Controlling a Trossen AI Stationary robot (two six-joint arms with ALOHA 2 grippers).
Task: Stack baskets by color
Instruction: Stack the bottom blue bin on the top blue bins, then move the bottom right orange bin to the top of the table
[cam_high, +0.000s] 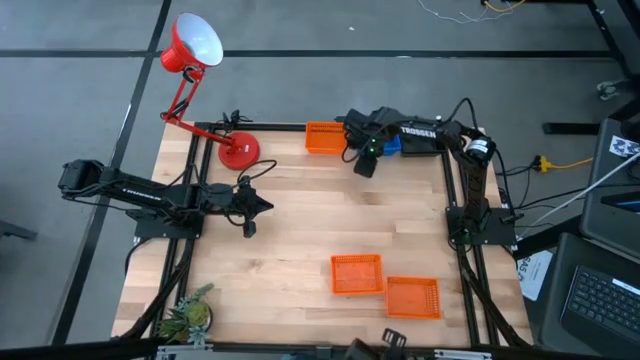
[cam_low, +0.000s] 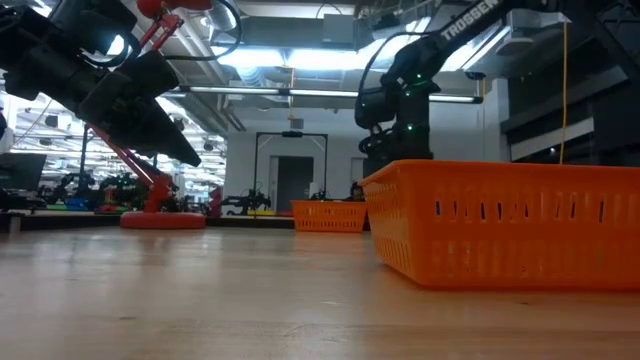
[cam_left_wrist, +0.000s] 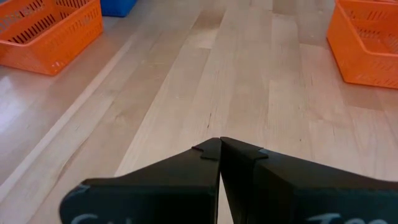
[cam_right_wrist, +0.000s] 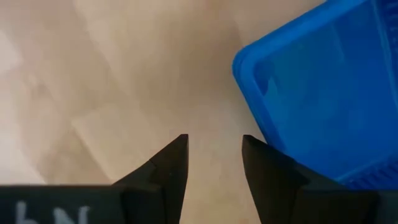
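Three orange baskets rest on the wooden table: one at the far edge and two side by side near the front right. A blue basket sits at the far edge, mostly hidden under my right arm. My right gripper points down, open, over bare table just beside the blue basket's corner, with nothing between its fingers. My left gripper is shut and empty, hovering at the table's left side.
A red desk lamp stands with its base at the table's far left corner. A small plant sits at the near left corner. Bare wood lies across the table's middle, between the two arms.
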